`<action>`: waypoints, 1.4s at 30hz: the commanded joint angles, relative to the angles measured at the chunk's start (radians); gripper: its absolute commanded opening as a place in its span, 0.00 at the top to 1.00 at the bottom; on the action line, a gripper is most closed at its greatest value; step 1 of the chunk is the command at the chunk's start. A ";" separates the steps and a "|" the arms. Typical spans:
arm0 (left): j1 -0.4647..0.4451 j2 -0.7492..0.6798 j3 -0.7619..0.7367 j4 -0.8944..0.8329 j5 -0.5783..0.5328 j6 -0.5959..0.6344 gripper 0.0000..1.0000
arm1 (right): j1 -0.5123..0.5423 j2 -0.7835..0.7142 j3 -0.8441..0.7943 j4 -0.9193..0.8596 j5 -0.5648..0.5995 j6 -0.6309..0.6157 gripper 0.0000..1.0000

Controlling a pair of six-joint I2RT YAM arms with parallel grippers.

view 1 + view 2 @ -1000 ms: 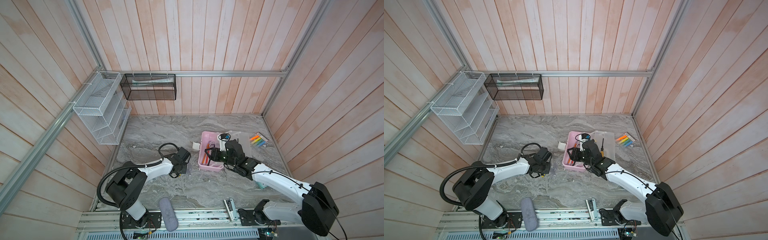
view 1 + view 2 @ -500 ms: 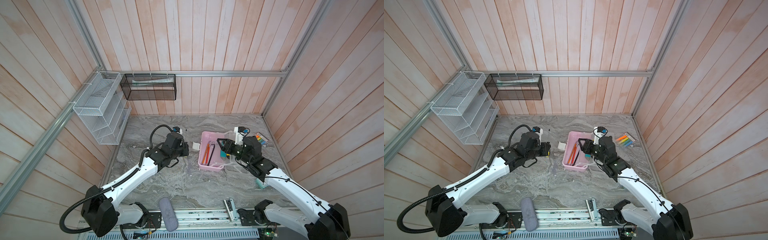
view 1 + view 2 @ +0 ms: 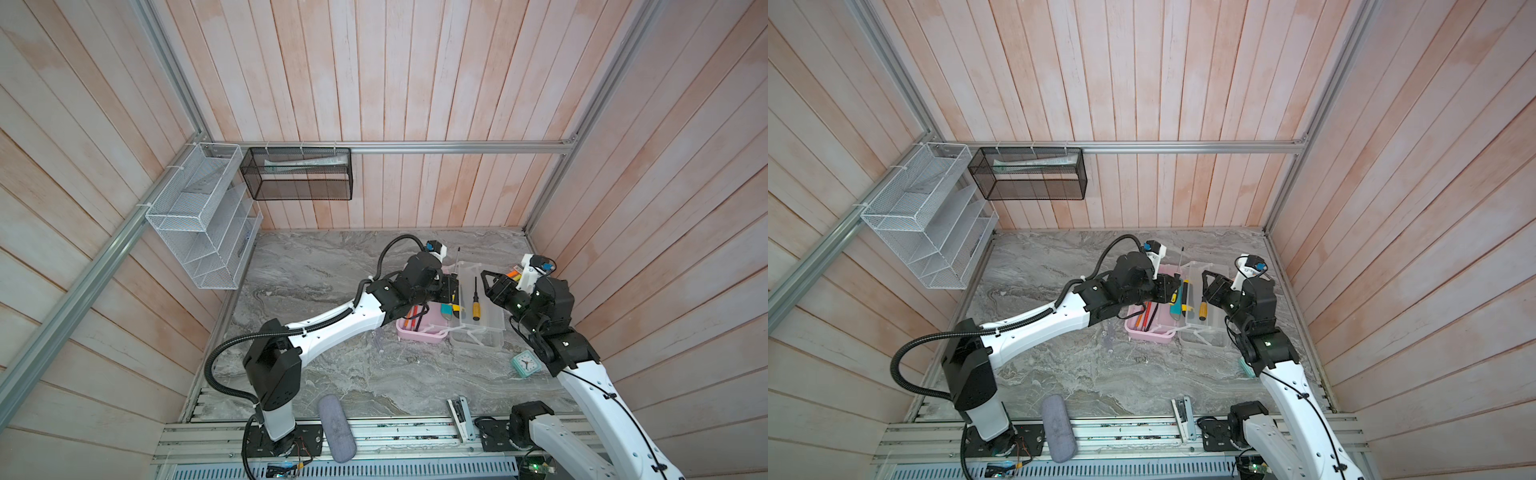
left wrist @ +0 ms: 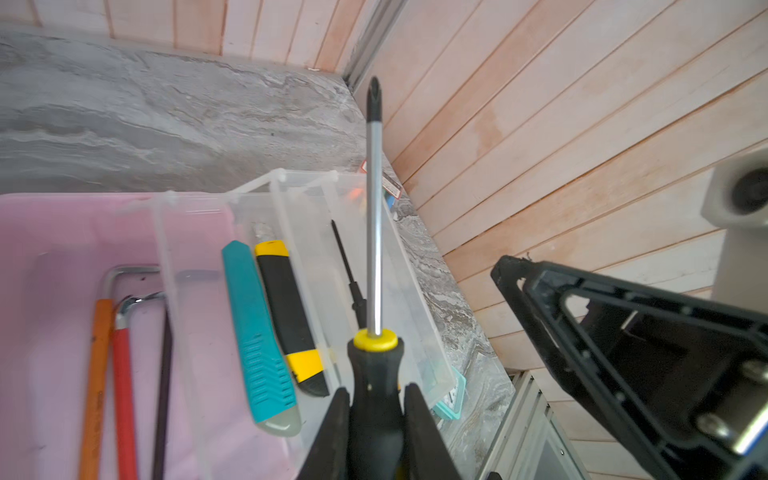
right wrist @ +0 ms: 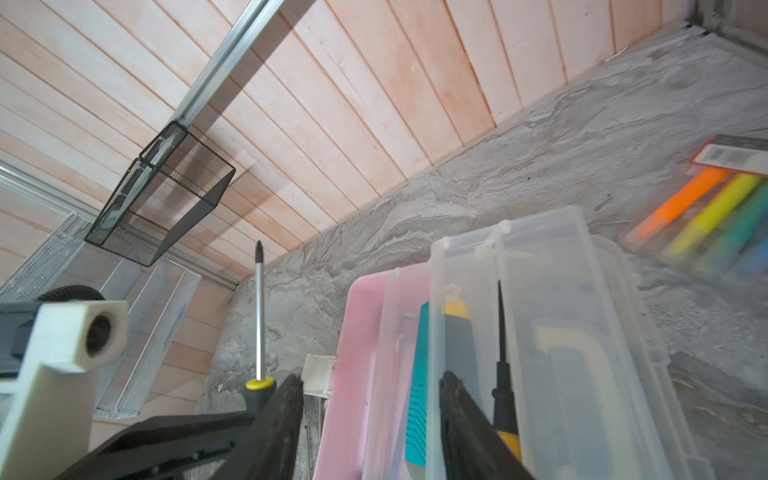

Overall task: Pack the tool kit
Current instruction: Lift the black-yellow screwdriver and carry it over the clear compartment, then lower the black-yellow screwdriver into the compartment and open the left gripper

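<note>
1 rectangular pink plastic box (image 3: 415,336) sits on the grey marbled bench (image 3: 316,291) nr the middle. Its 1 frosted clear lid (image 3: 490,320) lies open flat beside it, touching. In the box: 3 slim rods (image 4: 120,374) (orange, red, dark), 2 of them w/ bent metal ends. Along the box/lid join 2 cutter-shaped tools lie side by side: teal cutter (image 4: 257,332) & black-yellow cutter (image 4: 286,316). Screwdrivers: 2. The small yellow-handled screwdriver (image 3: 476,305) lies in the lid. The long black-handled screwdriver w/ yellow collar (image 4: 374,249) is clamped by its handle in the left tool (image 4: 376,399), shaft pointing toward the back wall, over the box's far end. Left arm: stretched across the bench from its base, wrist over the box. Right arm: elbow bent, wrist turned toward the left one. The right tool (image 5: 370,378) hangs over the lid, fingers apart, nothing btw them. Also 1 grey fabric pouch (image 3: 336,428) at the front rail & 1 clear packet of neon highlighters (image 5: 706,216) past the lid.
</note>
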 commanded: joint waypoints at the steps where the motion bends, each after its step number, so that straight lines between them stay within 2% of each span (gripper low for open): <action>1: 0.000 0.073 0.068 0.035 0.041 -0.022 1.00 | -0.032 -0.022 0.024 -0.044 -0.041 -0.021 0.48; 20: 0.000 0.300 0.183 0.058 0.076 -0.105 1.00 | -0.061 0.010 -0.054 0.026 -0.112 -0.009 0.48; 21: -0.030 0.308 0.191 0.054 0.080 -0.106 1.00 | -0.061 0.010 -0.056 0.027 -0.112 -0.009 0.48; 42: -0.043 0.310 0.216 0.095 0.113 -0.165 1.00 | -0.098 -0.001 -0.058 0.029 -0.138 -0.015 0.48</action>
